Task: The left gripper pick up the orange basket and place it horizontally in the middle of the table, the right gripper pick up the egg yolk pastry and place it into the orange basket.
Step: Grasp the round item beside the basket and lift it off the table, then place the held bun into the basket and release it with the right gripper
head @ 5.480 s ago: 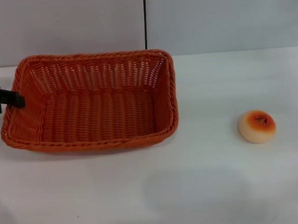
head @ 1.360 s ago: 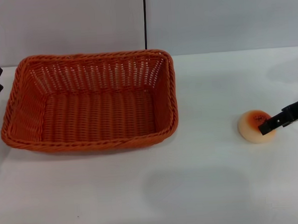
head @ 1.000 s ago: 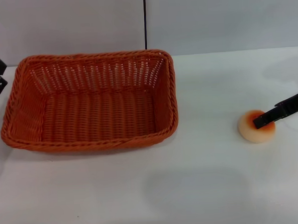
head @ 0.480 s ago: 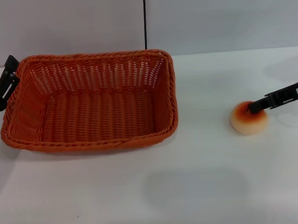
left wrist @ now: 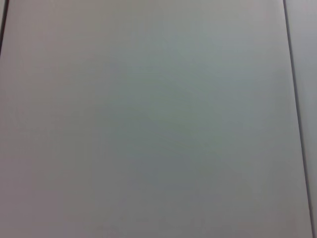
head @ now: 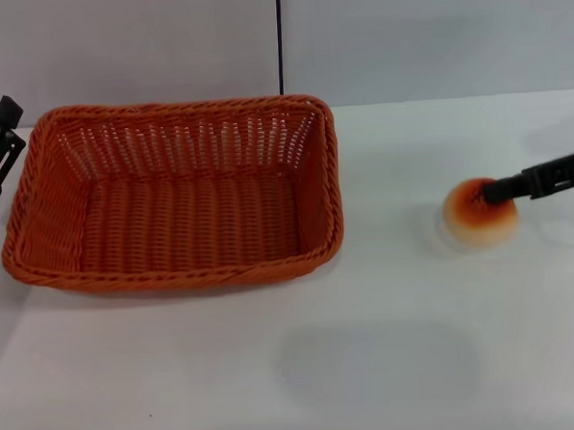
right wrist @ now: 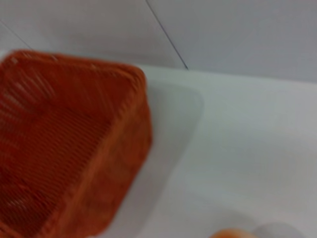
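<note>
The right gripper [head: 488, 193] touches the egg yolk pastry [head: 478, 217]; its opening is unclear.

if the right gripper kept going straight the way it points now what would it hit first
It points toward the robot's left. The right gripper already holds the pastry; past that comes bare table, then probably the basket's near side wall, if it travels low enough. Height is hard to judge.

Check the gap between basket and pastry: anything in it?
Nothing: bare table between the orange basket and the egg yolk pastry, per head view.
</note>
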Controlling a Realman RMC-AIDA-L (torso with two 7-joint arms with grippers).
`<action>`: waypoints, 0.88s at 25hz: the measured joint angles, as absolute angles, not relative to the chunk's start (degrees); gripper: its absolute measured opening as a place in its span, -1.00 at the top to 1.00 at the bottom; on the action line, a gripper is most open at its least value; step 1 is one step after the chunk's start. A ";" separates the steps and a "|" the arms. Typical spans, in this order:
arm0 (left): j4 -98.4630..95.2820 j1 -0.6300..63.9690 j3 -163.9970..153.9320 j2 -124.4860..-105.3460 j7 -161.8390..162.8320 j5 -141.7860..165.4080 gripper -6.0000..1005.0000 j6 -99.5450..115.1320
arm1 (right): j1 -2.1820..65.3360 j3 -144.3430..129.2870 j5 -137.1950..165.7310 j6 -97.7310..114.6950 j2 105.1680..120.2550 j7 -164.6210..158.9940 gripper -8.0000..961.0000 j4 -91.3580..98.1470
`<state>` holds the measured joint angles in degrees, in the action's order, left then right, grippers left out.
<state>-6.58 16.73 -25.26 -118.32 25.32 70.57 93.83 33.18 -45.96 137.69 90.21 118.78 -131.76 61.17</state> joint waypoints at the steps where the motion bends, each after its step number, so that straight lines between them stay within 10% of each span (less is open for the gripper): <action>1: -6.59 16.81 -25.22 -118.32 25.17 70.57 -0.59 93.77 | 32.70 -46.01 136.14 90.35 118.78 -131.76 0.89 61.91; 22: -5.98 16.61 -25.56 -118.47 24.24 70.98 -0.59 93.65 | 45.56 -53.31 115.78 88.73 118.55 -125.34 0.93 56.44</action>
<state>-5.98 16.61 -25.56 -118.47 24.24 70.98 93.65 45.56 -53.31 115.78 88.73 118.55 -125.34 56.44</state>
